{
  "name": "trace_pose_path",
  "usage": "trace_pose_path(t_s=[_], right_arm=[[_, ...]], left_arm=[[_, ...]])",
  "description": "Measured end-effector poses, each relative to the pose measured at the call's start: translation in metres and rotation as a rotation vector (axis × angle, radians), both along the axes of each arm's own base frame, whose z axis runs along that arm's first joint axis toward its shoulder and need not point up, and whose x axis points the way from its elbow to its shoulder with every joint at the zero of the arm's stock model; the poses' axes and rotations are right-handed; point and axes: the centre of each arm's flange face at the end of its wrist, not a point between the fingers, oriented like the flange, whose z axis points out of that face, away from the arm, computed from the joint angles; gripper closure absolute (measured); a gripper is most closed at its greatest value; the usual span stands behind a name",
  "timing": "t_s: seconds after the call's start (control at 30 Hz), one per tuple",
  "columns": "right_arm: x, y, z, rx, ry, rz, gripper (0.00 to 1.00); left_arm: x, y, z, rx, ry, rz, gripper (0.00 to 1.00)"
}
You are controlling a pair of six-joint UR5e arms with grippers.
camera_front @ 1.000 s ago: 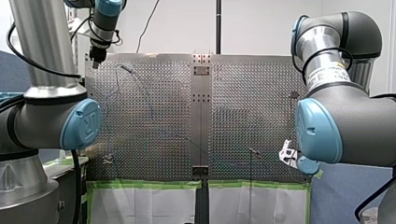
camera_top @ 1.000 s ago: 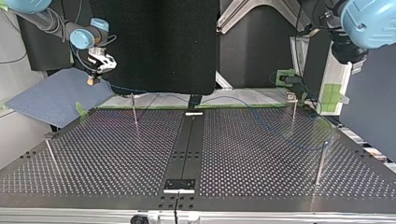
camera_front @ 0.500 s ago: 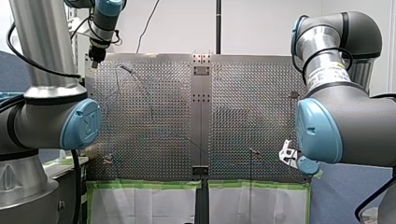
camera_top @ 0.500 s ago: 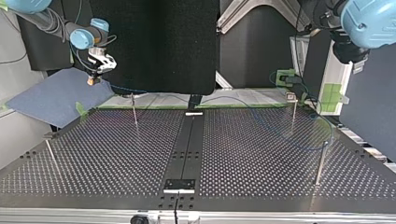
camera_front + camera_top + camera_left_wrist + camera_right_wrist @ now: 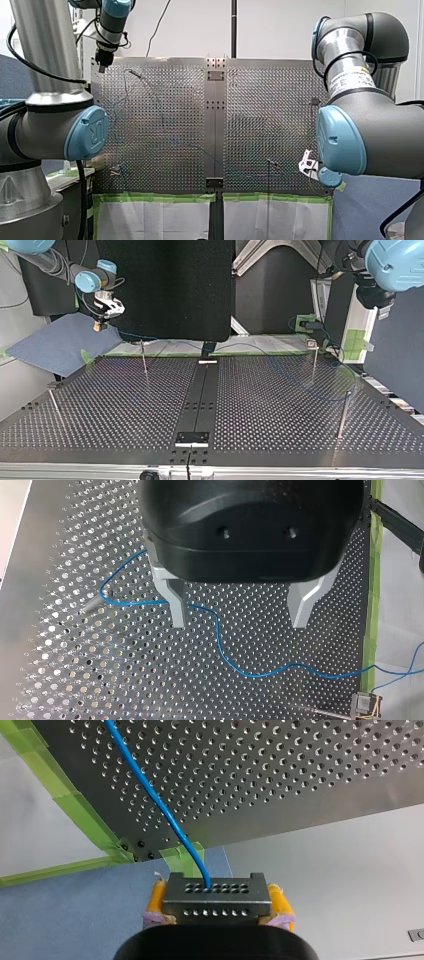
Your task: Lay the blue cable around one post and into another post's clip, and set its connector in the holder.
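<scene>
Between the yellow pads (image 5: pixel 157 897) of my right arm's jaws sits the grey connector (image 5: pixel 216 900), clenched just off the corner of the perforated surface (image 5: pixel 300 780), over a blue mat (image 5: pixel 75 915). From the connector the blue cable (image 5: pixel 150 790) runs out across the surface. My left arm's jaws hang released above the surface, metal fingers (image 5: pixel 176 607) wide apart and gripping nothing. Beneath them the cable bends just beside a thin post (image 5: pixel 92 602) and snakes on near a clip-topped post (image 5: pixel 365 705).
</scene>
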Motion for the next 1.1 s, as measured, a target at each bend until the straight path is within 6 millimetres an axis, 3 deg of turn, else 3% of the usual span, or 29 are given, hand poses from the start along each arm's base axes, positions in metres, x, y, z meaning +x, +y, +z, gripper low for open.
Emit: trace_pose_path(t_s=[0.4,0.77,1.1], right_arm=[[0.001,0.0,0.0,-0.001,0.0,0.002,1.0],[0.002,0.0,0.001,-0.002,0.0,0.004,1.0],[0.003,-0.001,0.001,-0.003,0.0,0.006,1.0]], left_arm=[[0.0,0.0,0.002,-0.007,-0.018,0.005,0.0],[-0.003,-0.003,0.036,-0.13,-0.27,-0.009,0.0],[0.031,-0.014,0.02,-0.246,-0.325,-0.054,0.0]])
